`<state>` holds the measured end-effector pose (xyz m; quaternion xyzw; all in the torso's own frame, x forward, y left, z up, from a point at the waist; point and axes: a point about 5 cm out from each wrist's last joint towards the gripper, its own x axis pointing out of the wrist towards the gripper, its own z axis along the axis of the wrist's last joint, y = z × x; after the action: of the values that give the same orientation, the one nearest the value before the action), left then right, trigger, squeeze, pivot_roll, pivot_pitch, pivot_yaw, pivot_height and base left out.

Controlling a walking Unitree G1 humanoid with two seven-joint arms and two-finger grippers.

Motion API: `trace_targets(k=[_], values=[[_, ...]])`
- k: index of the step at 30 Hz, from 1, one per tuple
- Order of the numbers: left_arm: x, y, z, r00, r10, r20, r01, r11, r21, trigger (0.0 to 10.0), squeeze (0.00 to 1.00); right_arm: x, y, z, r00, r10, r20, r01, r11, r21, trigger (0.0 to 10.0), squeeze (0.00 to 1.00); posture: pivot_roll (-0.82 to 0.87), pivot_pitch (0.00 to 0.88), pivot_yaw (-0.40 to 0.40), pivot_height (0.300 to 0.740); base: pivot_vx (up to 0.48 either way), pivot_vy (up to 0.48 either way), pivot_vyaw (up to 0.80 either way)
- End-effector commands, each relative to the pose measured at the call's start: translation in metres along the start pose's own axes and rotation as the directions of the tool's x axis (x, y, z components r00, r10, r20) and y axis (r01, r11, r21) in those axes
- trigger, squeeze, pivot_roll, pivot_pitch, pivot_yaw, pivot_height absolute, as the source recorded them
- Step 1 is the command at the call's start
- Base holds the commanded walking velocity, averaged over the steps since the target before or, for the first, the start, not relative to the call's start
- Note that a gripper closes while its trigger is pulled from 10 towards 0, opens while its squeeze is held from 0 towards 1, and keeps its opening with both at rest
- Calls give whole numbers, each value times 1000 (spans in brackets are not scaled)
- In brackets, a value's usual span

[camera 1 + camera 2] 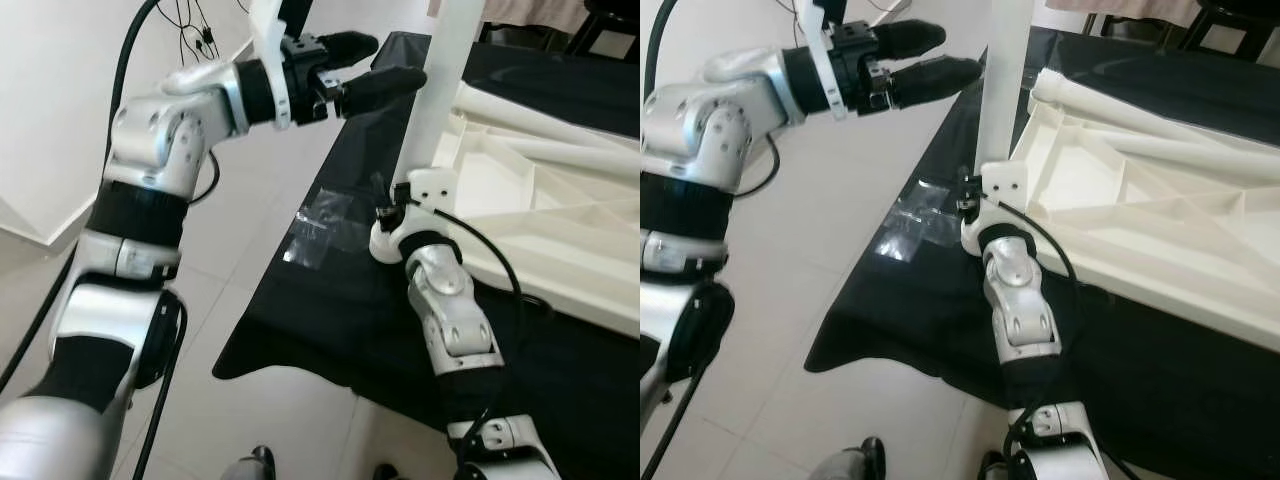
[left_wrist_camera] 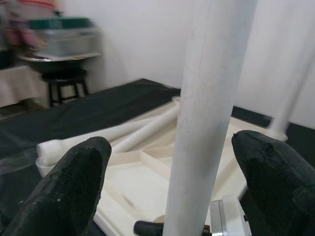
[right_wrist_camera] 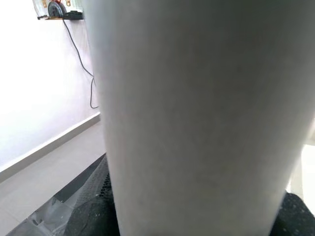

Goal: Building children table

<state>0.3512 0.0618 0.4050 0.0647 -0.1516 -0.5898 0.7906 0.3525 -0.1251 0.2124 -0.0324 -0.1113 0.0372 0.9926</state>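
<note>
A white table top (image 1: 1120, 210) lies upside down on a black cloth (image 1: 330, 320). At its near corner a white table leg (image 1: 440, 80) stands upright. My right gripper (image 3: 197, 221) is shut on the leg low down, close to the corner, with a black finger (image 3: 93, 216) on either side. Higher up, my left gripper (image 1: 390, 62) is open, its fingertips just left of the leg and apart from it. In the left wrist view the leg (image 2: 206, 113) stands between the two spread fingers (image 2: 74, 182). Loose white legs (image 1: 1140, 110) lie inside the table top.
Clear plastic wrap (image 1: 320, 230) lies on the cloth's left edge. Pale tile floor (image 1: 260, 180) runs along the left, with cables (image 1: 195, 30) by the wall. Another upright leg (image 2: 295, 88) stands at a far corner. A stool (image 2: 61, 78) stands beyond the cloth.
</note>
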Motion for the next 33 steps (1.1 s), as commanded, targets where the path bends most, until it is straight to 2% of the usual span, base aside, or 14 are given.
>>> trace_targets(k=[1,2,3,6,9,13,14,15,18,21,23,25,28,33], values=[[6,2,0,999,-29,-29,30,999,25,10000,369,-19,-6,-60,956,-18,-292,28,999,29,10000,0,99,276,62,740,0,0,0],[6,2,0,999,-29,-29,30,999,25,10000,369,-19,-6,-60,956,-18,-292,28,999,29,10000,0,99,276,62,740,0,0,0],[8,5,-1,999,-26,-43,27,999,34,10000,0,-20,-5,-59,958,-13,-287,23,999,33,10000,0,97,277,65,740,0,0,0],[10,9,-3,998,-30,-56,31,999,18,10000,0,-19,-3,-57,961,0,-276,12,999,42,10000,0,97,277,67,740,0,0,0],[15,6,-6,993,-108,-52,108,994,-9,10000,0,-18,1,-54,965,14,-263,-1,999,50,10000,0,90,281,69,740,0,0,0],[15,6,-6,993,-108,-52,108,994,-9,10000,0,-18,1,-54,965,14,-263,-1,999,50,10000,0,90,281,69,740,0,0,0],[18,3,-7,985,-164,-51,164,986,-10,10000,0,-18,2,-52,966,20,-258,-7,999,53,10000,0,85,282,70,740,0,0,0],[18,3,-7,985,-164,-51,164,986,-10,10000,0,-18,2,-52,966,20,-258,-7,999,53,10000,0,85,282,70,740,0,0,0],[30,-5,-8,967,-246,-66,247,969,19,10000,0,-17,5,-48,969,33,-244,-18,998,60,10000,0,78,285,75,740,0,0,0],[30,-5,-8,967,-246,-66,247,969,19,10000,0,-17,5,-48,969,33,-244,-18,998,60,10000,0,78,285,75,740,0,0,0],[43,-11,-12,958,-268,-105,276,958,81,10000,0,-16,8,-42,974,54,-221,-40,997,68,10000,0,76,287,76,740,0,0,0],[43,-11,-12,958,-268,-105,276,958,81,10000,0,-16,8,-42,974,54,-221,-40,997,68,10000,0,76,287,76,740,0,0,0],[55,-17,-14,957,-265,-116,280,950,137,10000,0,-16,11,-38,977,72,-201,-57,995,82,10000,0,73,287,79,740,0,0,0],[63,-19,-13,963,-248,-103,262,950,169,10000,0,-15,13,-33,980,89,-178,-72,993,96,10000,0,62,290,87,740,0,0,0]])
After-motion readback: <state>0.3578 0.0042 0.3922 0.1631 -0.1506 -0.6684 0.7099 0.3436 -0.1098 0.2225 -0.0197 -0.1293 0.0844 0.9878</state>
